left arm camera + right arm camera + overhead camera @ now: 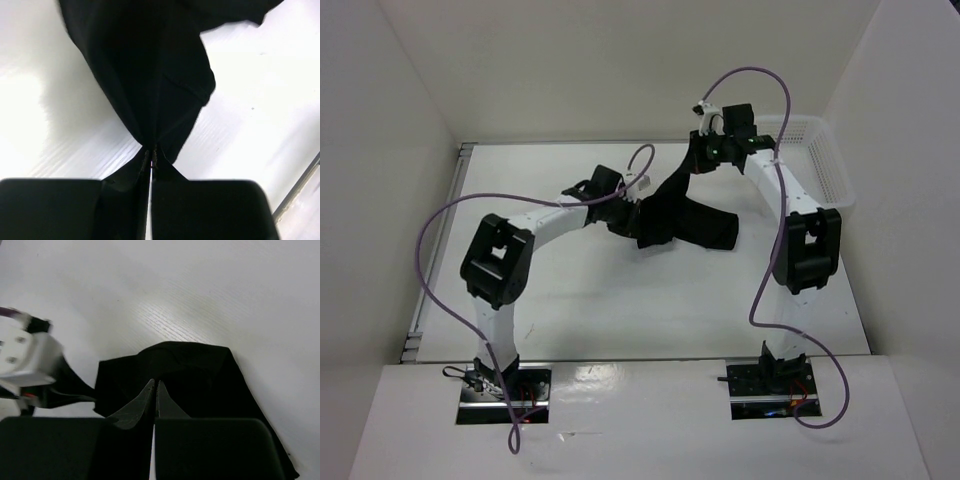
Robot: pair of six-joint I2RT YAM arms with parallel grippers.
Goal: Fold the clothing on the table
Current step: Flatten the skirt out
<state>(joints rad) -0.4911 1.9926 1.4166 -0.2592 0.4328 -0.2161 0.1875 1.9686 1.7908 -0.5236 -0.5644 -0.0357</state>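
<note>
Your left gripper (151,152) and right gripper (155,387) are both clamped on the clothing (685,215), near the basket (825,160); basket contents unclear.

A white plastic mesh basket (832,170) sits at about two o'clock in the top view, close against the white wall (900,150) on that side. Its long side runs roughly from twelve towards five o'clock. What it holds cannot be made out. At nine o'clock a grey metal rail (438,250) runs along the foot of the opposite wall.
</note>
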